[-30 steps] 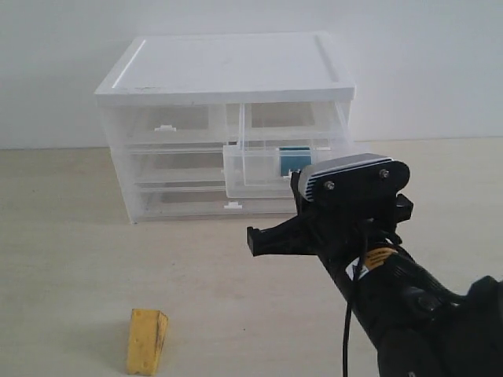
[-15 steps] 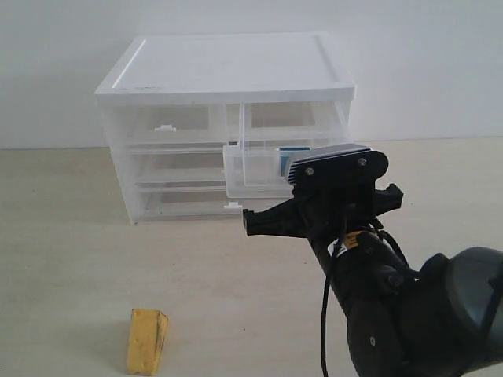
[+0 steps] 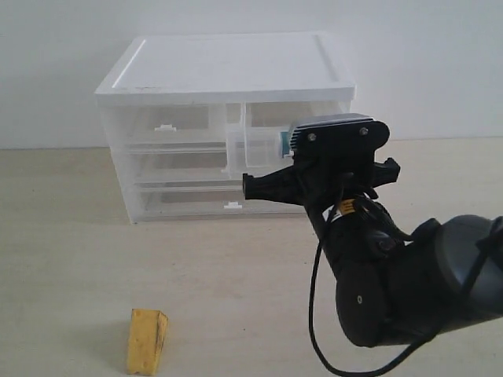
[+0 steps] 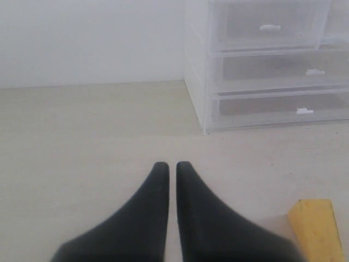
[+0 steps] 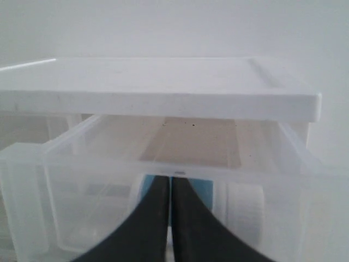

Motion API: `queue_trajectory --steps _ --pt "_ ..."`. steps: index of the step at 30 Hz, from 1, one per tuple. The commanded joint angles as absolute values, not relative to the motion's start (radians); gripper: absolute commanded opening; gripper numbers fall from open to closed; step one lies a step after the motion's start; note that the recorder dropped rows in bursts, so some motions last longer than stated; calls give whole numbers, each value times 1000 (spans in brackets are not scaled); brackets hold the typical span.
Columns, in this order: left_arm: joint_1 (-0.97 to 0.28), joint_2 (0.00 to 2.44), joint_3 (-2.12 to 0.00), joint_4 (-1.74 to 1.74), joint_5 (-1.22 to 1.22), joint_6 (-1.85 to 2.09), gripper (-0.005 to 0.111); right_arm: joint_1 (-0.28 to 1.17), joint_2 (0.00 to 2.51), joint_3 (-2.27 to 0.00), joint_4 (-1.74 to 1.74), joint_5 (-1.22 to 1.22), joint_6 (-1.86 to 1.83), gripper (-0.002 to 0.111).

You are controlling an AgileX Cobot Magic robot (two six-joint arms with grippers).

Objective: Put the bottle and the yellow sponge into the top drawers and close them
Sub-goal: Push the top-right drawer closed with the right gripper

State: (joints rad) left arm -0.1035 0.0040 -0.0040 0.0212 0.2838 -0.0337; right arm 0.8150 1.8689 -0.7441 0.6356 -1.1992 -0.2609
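Since a second ago the right top drawer [image 3: 255, 149] has slid part of the way back into the cabinet [image 3: 228, 67], though it still stands well out. The bottle [image 5: 240, 210] lies inside it, white cap and blue label showing through the clear wall. The right gripper [image 5: 170, 180] has followed, fingers pressed together and empty, tips at the drawer's front. The left top drawer [image 3: 169, 126] is shut. The yellow sponge [image 3: 147, 340] has not moved: it lies on the table [image 3: 78, 236], well apart from the cabinet, beside the left gripper [image 4: 170, 165], whose fingers are together and hold nothing.
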Motion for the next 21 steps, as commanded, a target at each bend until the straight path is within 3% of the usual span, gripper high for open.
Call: queue_trajectory --steps 1,21 --pt "-101 0 0 12 280 -30 4 808 1880 -785 618 -1206 -299 0" --pt "-101 0 0 12 283 -30 4 684 1932 -921 566 -1089 -324 0"
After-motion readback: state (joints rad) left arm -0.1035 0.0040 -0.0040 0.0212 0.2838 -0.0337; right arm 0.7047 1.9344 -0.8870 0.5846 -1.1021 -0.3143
